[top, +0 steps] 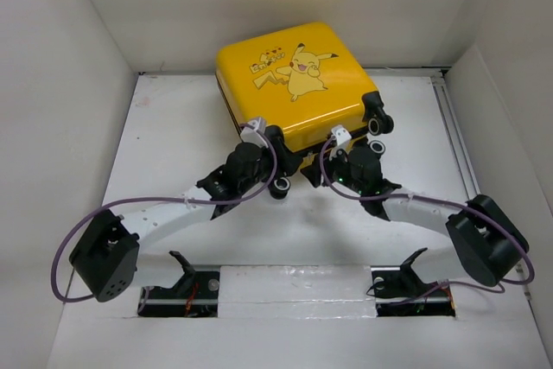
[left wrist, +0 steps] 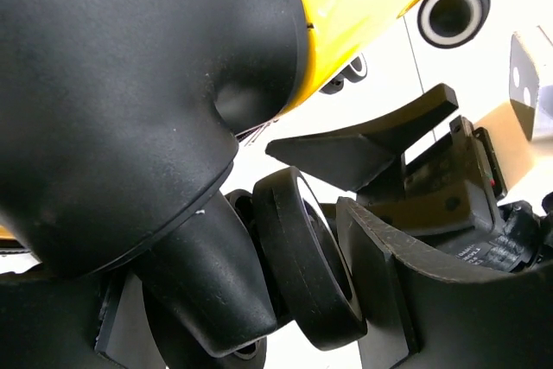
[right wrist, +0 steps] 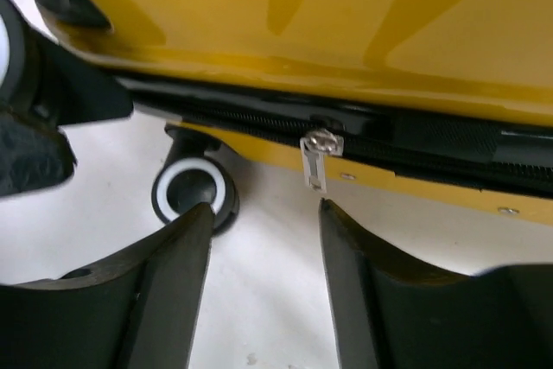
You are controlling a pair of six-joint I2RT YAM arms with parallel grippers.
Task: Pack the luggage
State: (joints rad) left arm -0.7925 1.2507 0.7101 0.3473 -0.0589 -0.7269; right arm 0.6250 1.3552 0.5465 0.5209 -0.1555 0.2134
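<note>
Flanking white walls (top: 52, 84), table (top: 173, 127) under luggage (top: 294, 75).

From above, a black fingertip of each hand shows past the wrists at the near edge of the luggage (top: 298, 84). A black caster housing (left wrist: 130, 110) fills the upper left of the left wrist view, cut off at the frame's left and top edges.

Top cam overhead, far; wrist cams v. close; all share luggage (top: 298, 84).
</note>
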